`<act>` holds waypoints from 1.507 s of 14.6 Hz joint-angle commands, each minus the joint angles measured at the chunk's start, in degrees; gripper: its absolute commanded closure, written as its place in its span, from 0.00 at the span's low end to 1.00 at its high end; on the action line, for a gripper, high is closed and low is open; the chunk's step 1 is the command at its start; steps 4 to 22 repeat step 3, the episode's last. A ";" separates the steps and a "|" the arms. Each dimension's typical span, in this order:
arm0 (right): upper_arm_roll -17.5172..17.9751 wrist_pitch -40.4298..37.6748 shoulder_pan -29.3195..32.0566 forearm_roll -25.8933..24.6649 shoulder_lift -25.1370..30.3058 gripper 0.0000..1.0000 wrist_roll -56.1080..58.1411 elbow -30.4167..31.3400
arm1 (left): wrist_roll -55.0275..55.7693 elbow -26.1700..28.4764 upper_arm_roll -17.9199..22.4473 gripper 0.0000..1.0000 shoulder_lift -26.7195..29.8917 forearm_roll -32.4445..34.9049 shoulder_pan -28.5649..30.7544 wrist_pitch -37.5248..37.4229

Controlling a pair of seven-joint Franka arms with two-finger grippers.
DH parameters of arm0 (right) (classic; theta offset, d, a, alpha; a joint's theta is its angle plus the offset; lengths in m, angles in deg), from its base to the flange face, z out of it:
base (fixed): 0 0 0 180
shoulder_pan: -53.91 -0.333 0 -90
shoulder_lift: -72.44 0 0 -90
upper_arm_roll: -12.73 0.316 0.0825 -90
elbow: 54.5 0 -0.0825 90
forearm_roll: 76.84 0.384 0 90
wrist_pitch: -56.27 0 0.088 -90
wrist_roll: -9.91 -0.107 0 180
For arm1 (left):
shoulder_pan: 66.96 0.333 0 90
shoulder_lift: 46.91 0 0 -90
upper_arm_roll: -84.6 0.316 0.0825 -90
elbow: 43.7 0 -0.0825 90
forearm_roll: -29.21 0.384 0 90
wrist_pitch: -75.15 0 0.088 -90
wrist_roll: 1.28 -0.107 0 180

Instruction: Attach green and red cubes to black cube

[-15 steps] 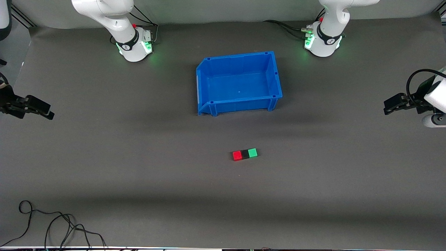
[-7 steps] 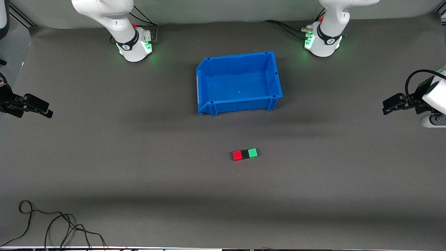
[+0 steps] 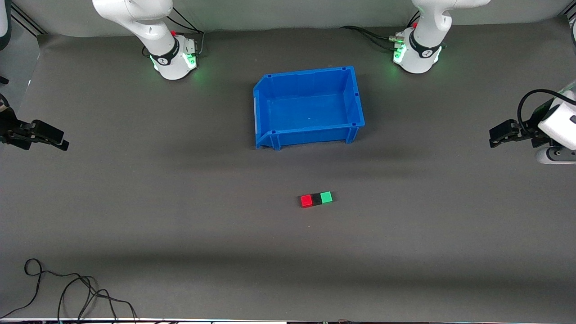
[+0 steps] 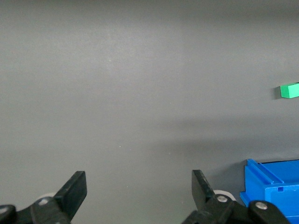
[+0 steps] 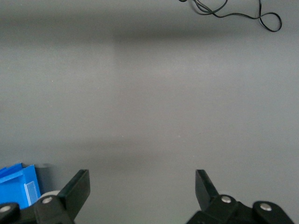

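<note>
Left wrist view: green cube was clipped by the frame edge at 3 o'clock; red and black cubes were out of frame. Blue bin was cut off at 4 o'clock. Front view: right end effector was partly cropped at 9 o'clock.

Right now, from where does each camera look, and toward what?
Front view: high across the table, facing both bases; shows blue bin, red cube, black cube, green cube.
Left wrist view: on the left arm; open left pincer, bare table.
Right wrist view: open right pincer, black cable.
Shared: bin and green cube.
</note>
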State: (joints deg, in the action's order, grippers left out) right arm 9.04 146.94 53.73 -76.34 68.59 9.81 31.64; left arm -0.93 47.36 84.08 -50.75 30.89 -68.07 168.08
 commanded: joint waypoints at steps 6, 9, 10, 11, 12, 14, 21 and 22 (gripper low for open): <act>-0.35 -0.84 -0.43 1.00 1.03 0.00 0.10 0.34 | -0.96 0.95 0.17 0.00 1.02 -0.27 -0.22 0.94; -0.35 -0.84 -0.43 1.00 1.03 0.00 0.10 0.34 | -0.96 0.95 0.17 0.00 1.02 -0.27 -0.22 0.94; -0.35 -0.84 -0.43 1.00 1.03 0.00 0.10 0.34 | -0.96 0.95 0.17 0.00 1.02 -0.27 -0.22 0.94; -0.35 -0.84 -0.43 1.00 1.03 0.00 0.10 0.34 | -0.96 0.95 0.17 0.00 1.02 -0.27 -0.22 0.94; -0.35 -0.84 -0.43 1.00 1.03 0.00 0.10 0.34 | -0.96 0.95 0.17 0.00 1.02 -0.27 -0.22 0.94; -0.35 -0.84 -0.43 1.00 1.03 0.00 0.10 0.34 | -0.96 0.95 0.17 0.00 1.02 -0.27 -0.22 0.94; -0.35 -0.84 -0.43 1.00 1.03 0.00 0.10 0.34 | -0.96 0.95 0.17 0.00 1.02 -0.27 -0.22 0.94; -0.35 -0.84 -0.43 1.00 1.03 0.00 0.10 0.34 | -0.96 0.95 0.17 0.00 1.02 -0.27 -0.22 0.94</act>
